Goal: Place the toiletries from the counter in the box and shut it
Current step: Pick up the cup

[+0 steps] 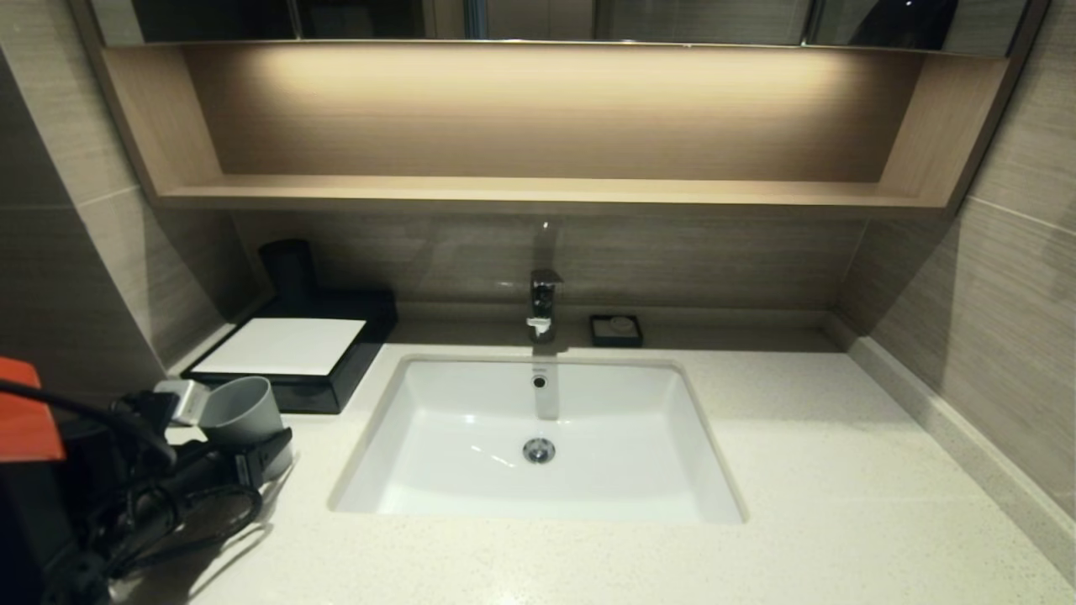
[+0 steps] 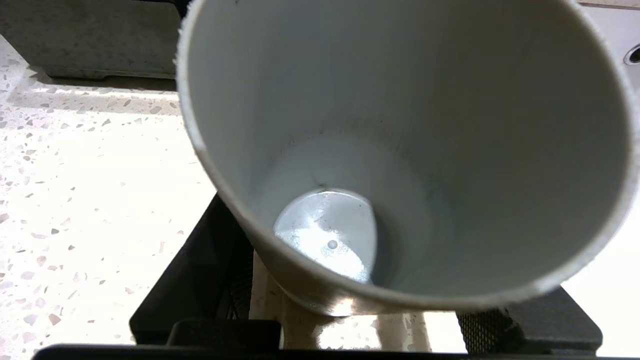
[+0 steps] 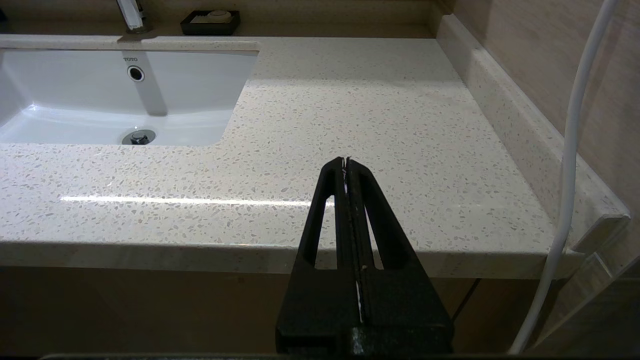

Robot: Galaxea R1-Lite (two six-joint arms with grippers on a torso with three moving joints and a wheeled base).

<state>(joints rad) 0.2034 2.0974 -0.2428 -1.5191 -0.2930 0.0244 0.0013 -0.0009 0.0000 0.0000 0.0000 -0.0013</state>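
The black box with its flat white panel stands at the back left of the counter, its drawer pushed in. No toiletries but a bar of soap show in any view. My left gripper is just in front of the box, shut on a grey plastic cup that is upright. In the left wrist view the cup fills the frame, empty inside, with a black finger on either side of it. My right gripper is shut and empty, hanging in front of the counter's front edge on the right.
A white sunken sink lies mid-counter, with a faucet behind it. A small black soap dish sits right of the faucet. A dark cylinder stands behind the box. A wooden shelf runs above, and a white cable hangs beside the right wall.
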